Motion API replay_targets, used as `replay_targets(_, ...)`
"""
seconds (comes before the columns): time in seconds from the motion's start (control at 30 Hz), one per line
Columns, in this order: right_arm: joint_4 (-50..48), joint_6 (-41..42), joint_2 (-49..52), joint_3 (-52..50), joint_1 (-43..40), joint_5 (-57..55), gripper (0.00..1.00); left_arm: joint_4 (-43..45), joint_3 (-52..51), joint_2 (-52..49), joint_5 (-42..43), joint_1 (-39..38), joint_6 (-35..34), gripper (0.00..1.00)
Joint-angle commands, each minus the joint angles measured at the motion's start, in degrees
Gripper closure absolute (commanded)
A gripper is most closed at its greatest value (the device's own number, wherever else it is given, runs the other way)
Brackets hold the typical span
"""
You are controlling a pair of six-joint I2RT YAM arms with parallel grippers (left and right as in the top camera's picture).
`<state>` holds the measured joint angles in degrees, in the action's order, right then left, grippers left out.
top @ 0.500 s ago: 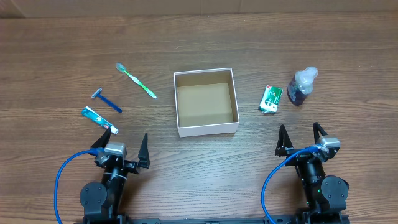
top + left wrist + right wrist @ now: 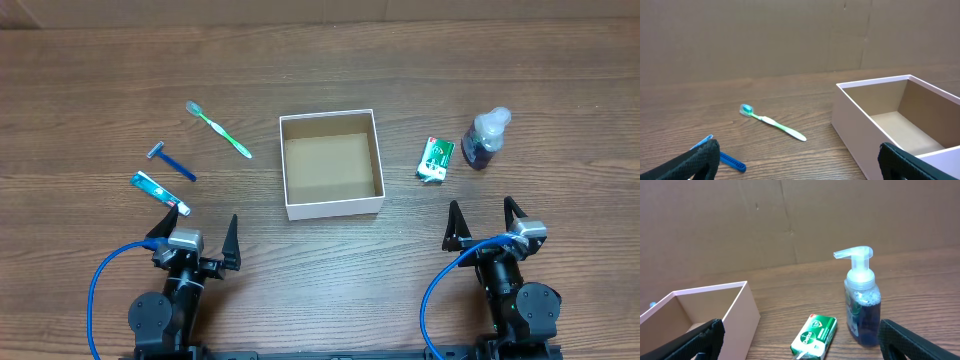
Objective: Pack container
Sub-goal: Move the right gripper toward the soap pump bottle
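Green toothbrush (image 2: 218,130), apparent razor (image 2: 172,161) left of the container (image 2: 335,207); packet (image 2: 435,160), bottle (image 2: 484,140) right.

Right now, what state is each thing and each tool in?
Box: empty, no lid.
Toothbrush: lying flat, outside box.
Razor: lying flat.
Toothpaste: lying flat.
Packet: lying flat.
Bottle: upright.
Left tool: open, empty.
Right tool: open, empty.

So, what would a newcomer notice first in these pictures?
The open white container, empty, at the centre of the table catches the eye first. To its left lie a toothbrush, a razor and a toothpaste tube; to its right, a blue pump bottle and a green-and-white packet.
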<state>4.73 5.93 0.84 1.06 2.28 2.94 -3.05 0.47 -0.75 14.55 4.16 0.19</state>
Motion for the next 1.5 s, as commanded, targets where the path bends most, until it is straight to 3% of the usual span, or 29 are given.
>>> replay_targets(0.0, -0.39, -0.39, -0.68, -0.61, -0.11, -0.35, 0.00, 0.04, -0.20, 0.50, -0.07, 0.33, 0.68, 0.00)
replay_targets(0.57, 0.07, 0.22, -0.68, -0.11, -0.11, -0.17, 0.00, 0.04, -0.20, 0.50, -0.07, 0.33, 0.68, 0.00)
replay_targets(0.67, 8.98, 0.28, 1.18, 9.49, -0.11, 4.28, 0.00, 0.04, -0.20, 0.50, -0.07, 0.33, 0.68, 0.00)
replay_targets(0.8, 21.88, 0.22, 17.09, 31.10, -0.11, 2.89, 0.00, 0.04, -0.20, 0.50, -0.07, 0.33, 0.68, 0.00)
replay_targets(0.97, 46.84, 0.22, 55.98, 69.33, -0.11, 4.24, 0.00, 0.04, -0.20, 0.50, -0.07, 0.33, 0.68, 0.00)
replay_targets(1.07, 53.53, 0.20, 69.79, 82.47, -0.11, 4.63, 0.00, 0.04, -0.20, 0.50, -0.07, 0.33, 0.68, 0.00)
replay_targets(1.2, 51.47, 0.22, 75.23, 83.82, -0.15, -4.66, 0.00, 0.04, -0.20, 0.50, -0.07, 0.33, 0.68, 0.00)
replay_targets(1.47, 46.71, -2.64, 87.23, 83.80, -6.43, -5.18, 0.00, 0.04, -0.20, 0.50, -0.07, 0.33, 0.68, 0.00)
